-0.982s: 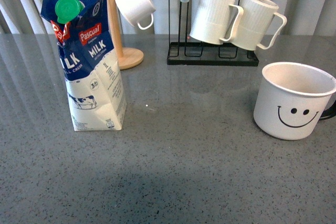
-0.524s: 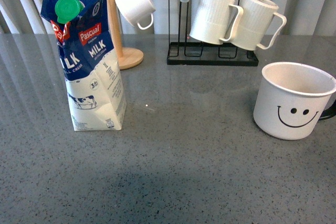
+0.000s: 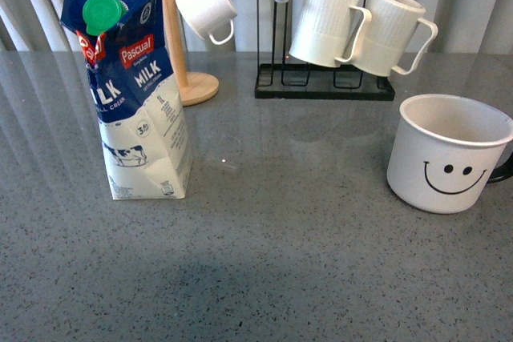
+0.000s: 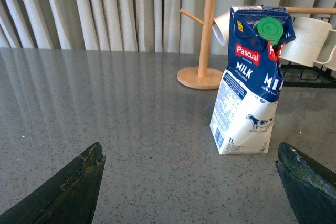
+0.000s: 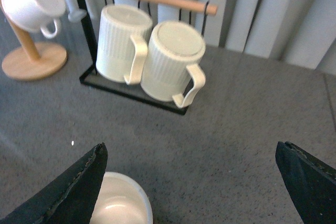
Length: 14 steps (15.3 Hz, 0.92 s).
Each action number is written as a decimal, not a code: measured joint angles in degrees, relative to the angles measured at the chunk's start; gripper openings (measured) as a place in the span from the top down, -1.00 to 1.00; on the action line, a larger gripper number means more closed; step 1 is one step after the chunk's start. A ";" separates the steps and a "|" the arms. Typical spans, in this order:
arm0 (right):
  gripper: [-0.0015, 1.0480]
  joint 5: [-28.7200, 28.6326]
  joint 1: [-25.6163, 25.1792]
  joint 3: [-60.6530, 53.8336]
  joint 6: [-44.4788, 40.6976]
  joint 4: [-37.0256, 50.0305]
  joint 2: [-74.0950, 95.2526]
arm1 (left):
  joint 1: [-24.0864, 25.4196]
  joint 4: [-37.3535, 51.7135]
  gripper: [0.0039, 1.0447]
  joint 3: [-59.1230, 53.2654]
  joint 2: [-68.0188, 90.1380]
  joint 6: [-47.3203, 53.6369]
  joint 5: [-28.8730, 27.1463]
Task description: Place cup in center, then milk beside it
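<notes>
The cup (image 3: 450,152), a wide white mug with a black smiley face and black handle, stands upright at the table's right side. The milk (image 3: 134,90), a tall blue and white carton with a green cap, stands upright on the left. Neither arm shows in the front view. My left gripper (image 4: 191,153) is open over bare table, with the milk (image 4: 251,82) a little ahead of it, nearer one finger. My right gripper (image 5: 191,153) is open above the table, and the cup's rim (image 5: 123,203) shows beside one of its fingers (image 5: 79,187).
A black rack with a wooden bar (image 3: 325,86) stands at the back and holds two ribbed white mugs (image 3: 325,28). A wooden mug tree (image 3: 188,78) behind the milk carries a small white cup (image 3: 207,7). Grey speckled table (image 3: 288,222) lies between milk and cup. Curtains hang behind.
</notes>
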 joint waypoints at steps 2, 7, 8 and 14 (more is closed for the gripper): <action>-0.87 -2.12 1.05 7.41 -6.14 -10.25 6.99 | 0.00 0.02 -0.88 0.00 0.00 0.00 -0.04; -0.87 -5.38 1.55 18.12 -14.34 -25.51 17.86 | 0.00 0.02 -0.88 0.00 0.00 0.00 -0.02; -0.87 -5.92 1.57 19.37 -15.28 -26.49 19.23 | 0.00 0.00 -0.88 0.00 0.00 0.00 -0.02; -0.87 -7.21 2.62 21.99 -25.09 -33.29 24.22 | 0.00 0.02 -0.88 0.00 0.00 0.00 -0.02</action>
